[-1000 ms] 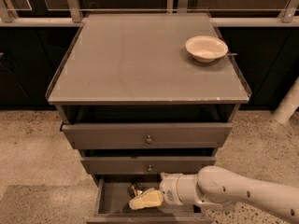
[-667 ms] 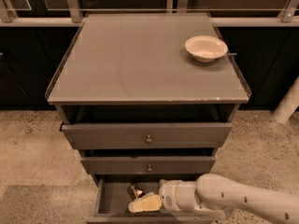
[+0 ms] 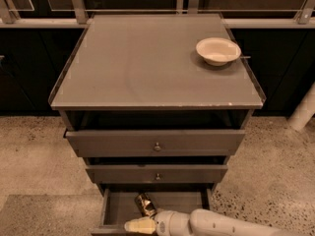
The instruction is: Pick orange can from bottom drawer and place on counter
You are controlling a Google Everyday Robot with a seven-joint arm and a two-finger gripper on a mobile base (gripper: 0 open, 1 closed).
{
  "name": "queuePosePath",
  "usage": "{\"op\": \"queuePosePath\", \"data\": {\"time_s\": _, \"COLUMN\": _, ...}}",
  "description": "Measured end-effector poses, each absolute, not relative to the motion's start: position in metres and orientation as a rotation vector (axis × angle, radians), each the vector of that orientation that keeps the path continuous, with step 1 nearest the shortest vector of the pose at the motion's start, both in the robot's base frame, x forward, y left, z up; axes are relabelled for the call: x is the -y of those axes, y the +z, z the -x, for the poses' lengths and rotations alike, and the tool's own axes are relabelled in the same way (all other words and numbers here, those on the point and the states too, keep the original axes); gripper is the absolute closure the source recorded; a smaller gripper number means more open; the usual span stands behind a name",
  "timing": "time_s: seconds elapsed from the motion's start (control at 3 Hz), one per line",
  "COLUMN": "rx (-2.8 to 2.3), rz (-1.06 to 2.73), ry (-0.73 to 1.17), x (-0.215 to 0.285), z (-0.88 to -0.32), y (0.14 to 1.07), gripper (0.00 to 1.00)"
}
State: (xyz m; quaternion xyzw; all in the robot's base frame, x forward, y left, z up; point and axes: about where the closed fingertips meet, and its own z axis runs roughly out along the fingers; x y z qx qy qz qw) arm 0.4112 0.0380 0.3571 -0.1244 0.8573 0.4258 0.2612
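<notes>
The bottom drawer (image 3: 118,208) is pulled out at the foot of the cabinet, showing its grey floor. The orange can (image 3: 145,204) rests inside it near the middle, tilted, its shiny end catching light. My gripper (image 3: 140,225) is low at the drawer's front edge, just in front of and below the can, reaching in from the right on a white arm (image 3: 221,225). Whether it touches the can is unclear. The counter (image 3: 147,68) is the broad grey top of the cabinet above.
A white bowl (image 3: 218,50) sits at the counter's back right. Two grey drawers with small knobs (image 3: 157,146) stand partly open above the bottom one, overhanging it. Speckled floor lies on both sides, and a white post (image 3: 305,109) stands at the right.
My gripper has moved down and slightly left, uncovering more of the can. The can stays in about the same spot.
</notes>
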Motion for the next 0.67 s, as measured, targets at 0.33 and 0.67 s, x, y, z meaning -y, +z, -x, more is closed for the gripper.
{"op": "queuePosePath", "data": {"time_s": 0.33, "rx": -2.323, "rz": 0.337, "ry": 1.149, "x": -0.0409, "z": -0.4064, "y": 0.3587, "gripper": 0.00}}
{"op": "queuePosePath", "data": {"time_s": 0.67, "rx": -2.308, "rz": 0.391, "ry": 1.033, "x": -0.0351, "z": -0.4059, "y": 0.3574, "gripper": 0.00}}
